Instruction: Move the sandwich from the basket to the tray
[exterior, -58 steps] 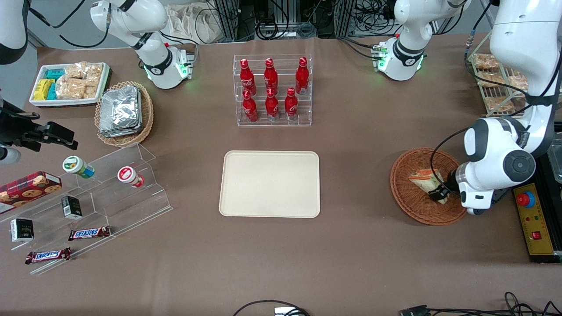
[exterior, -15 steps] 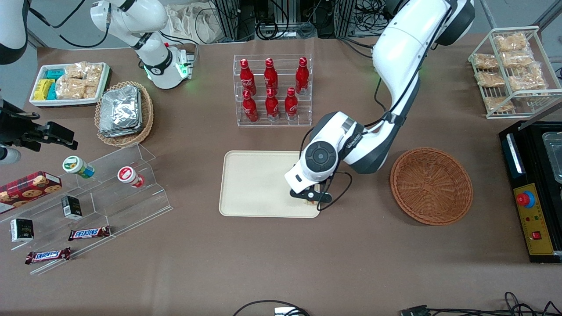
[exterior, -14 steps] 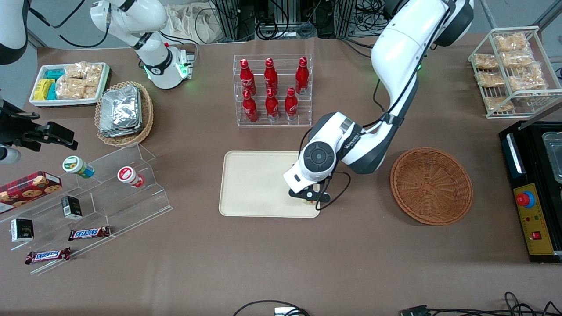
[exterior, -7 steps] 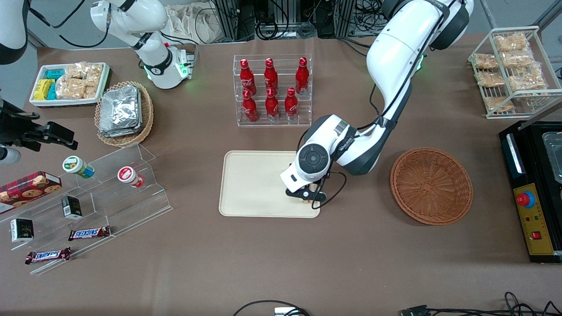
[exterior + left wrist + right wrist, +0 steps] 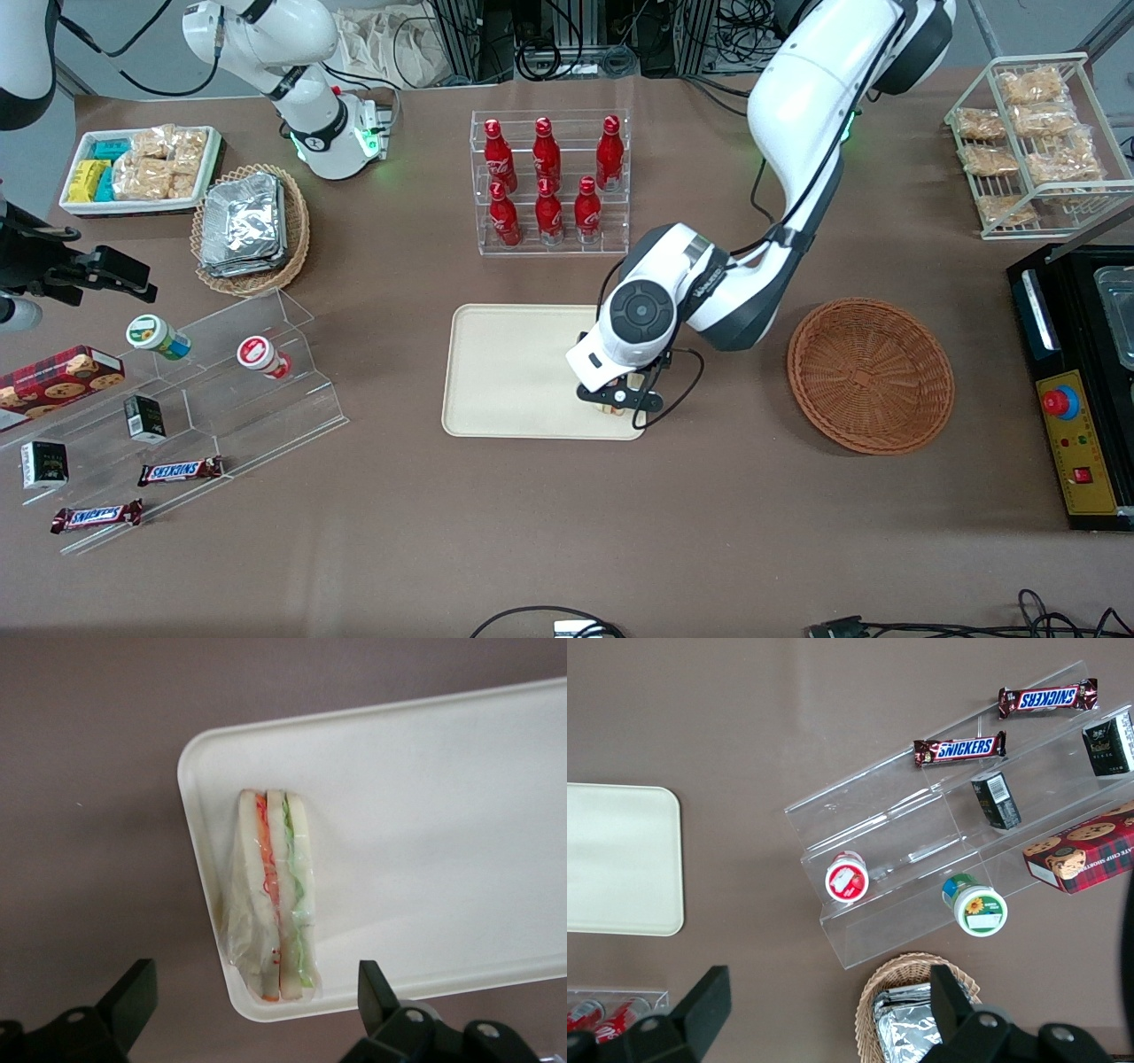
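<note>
Sandwich (image 5: 273,904), film-wrapped, lies on tray (image 5: 461,833) at its corner, between the gripper's (image 5: 252,1010) spread fingers (image 5: 133,997), just released. Likely light, soft, slippery; grip gently across the bread faces.

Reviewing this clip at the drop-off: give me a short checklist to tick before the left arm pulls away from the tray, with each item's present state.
1. Sandwich lies on the tray: ok; it rests near a corner.
2. Gripper open, fingers apart from the sandwich: ok.
3. Sandwich fully inside the rim: cannot tell; its clear wrap reaches the edge.
4. Basket has nothing left in it: ok.
5. Path straight up is free: ok; the cola bottle rack stands farther from the front camera than the tray.
</note>
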Controlling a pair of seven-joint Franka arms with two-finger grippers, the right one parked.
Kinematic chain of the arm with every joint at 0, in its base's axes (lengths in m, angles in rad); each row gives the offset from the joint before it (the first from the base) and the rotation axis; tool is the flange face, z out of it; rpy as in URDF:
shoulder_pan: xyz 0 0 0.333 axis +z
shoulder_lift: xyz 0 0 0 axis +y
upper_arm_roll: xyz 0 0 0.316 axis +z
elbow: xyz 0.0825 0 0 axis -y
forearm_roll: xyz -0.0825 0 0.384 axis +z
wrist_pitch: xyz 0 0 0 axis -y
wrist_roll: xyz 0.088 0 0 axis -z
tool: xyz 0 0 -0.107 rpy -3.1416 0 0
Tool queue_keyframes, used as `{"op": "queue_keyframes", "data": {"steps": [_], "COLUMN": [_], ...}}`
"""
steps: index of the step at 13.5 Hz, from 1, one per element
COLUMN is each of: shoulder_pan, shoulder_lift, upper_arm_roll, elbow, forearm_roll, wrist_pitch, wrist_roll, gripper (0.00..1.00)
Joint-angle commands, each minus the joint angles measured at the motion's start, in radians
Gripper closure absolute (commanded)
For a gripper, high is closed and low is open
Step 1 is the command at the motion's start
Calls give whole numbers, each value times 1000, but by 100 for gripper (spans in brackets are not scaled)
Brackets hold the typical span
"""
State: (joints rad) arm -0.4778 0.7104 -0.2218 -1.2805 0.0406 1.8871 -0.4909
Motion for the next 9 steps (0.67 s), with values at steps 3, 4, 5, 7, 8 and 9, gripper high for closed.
{"op": "queue_keyframes", "data": {"steps": [3,4,5,7,8,9], "shoulder_pan": [57,83,93,132,136,140], "shoulder_lift": [-182,-225,-271,-371,-423,-465], "upper_arm_roll": [9,7,9,9,9,10], "elbow": [-63,-112,-159,-277,-337,-386], "forearm_roll": [22,21,22,22,24,24], "wrist_pitch": [-201,-192,-188,-183,-177,-165], "wrist_roll": [0,0,-2,-6,-9,-9], "gripper": [0,0,0,0,0,0]}}
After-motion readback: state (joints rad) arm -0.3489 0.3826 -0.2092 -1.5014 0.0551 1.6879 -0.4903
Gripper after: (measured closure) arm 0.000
